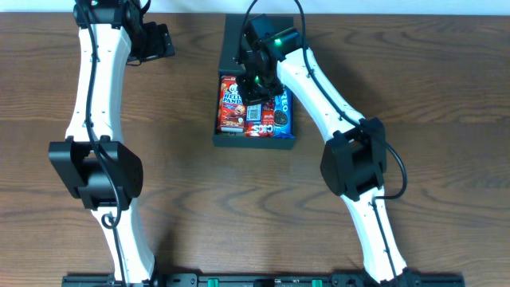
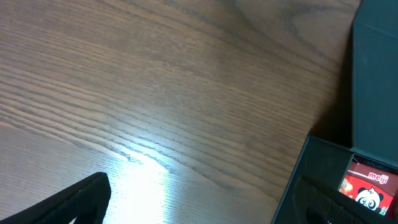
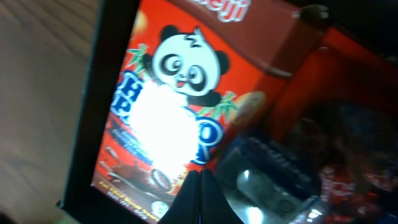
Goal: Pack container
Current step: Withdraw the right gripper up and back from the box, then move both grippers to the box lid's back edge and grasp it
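The right hand [image 3: 200,190], fingers pressed together, hangs low over the container [image 1: 253,143], a matte, dark rectangular cardboard box. Just beneath it lies a glossy red panda biscuit carton [image 3: 180,93], with a blue Oreo packet [image 1: 284,112] alongside. The left hand [image 1: 163,40], fingers spread, hovers over the grained wooden tabletop [image 1: 191,199].

Overhead looks straight down on the whole table [image 1: 183,183]. The left wrist view sits high at the left, looking down on the wood beside the box [image 1: 247,143]. The right wrist view hangs very close inside it. All three catch the panda packet [image 1: 232,104].
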Controlling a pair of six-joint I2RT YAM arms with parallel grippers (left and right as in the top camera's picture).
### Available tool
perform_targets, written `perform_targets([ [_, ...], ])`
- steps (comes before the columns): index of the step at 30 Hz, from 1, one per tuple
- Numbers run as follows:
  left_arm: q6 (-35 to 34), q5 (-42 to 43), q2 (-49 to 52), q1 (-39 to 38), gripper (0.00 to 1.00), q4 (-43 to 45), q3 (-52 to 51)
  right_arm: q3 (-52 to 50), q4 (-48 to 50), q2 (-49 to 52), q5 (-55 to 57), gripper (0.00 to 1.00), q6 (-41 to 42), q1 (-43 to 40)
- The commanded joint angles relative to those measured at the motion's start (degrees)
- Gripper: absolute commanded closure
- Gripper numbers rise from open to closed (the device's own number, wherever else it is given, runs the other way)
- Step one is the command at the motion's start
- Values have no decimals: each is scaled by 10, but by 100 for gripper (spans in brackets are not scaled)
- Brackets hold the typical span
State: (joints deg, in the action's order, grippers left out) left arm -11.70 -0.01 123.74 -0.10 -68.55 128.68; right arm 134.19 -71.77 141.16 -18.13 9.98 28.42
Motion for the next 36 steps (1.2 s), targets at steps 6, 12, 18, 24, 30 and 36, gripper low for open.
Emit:
perform_targets([
  [6,10,-4,-3,2,5,-2,-3,12,4,-3,0,99,-9,-4],
  [12,8,62,-3,2,4,16,-3,48,40,-56,-1,99,-8,-73],
  [18,-49,130,15,1,84,93,-4,40,60,-35,-50,99,53,-182],
  [24,-119,221,91,1,94,112,-4,8,64,-5,-118,99,78,-240],
  [30,-140,348,182,-4,94,146,-4,-17,75,27,-132,99,78,-240],
  [36,-157,356,216,-33,94,177,-4,-19,99,61,-164,99,78,-238],
])
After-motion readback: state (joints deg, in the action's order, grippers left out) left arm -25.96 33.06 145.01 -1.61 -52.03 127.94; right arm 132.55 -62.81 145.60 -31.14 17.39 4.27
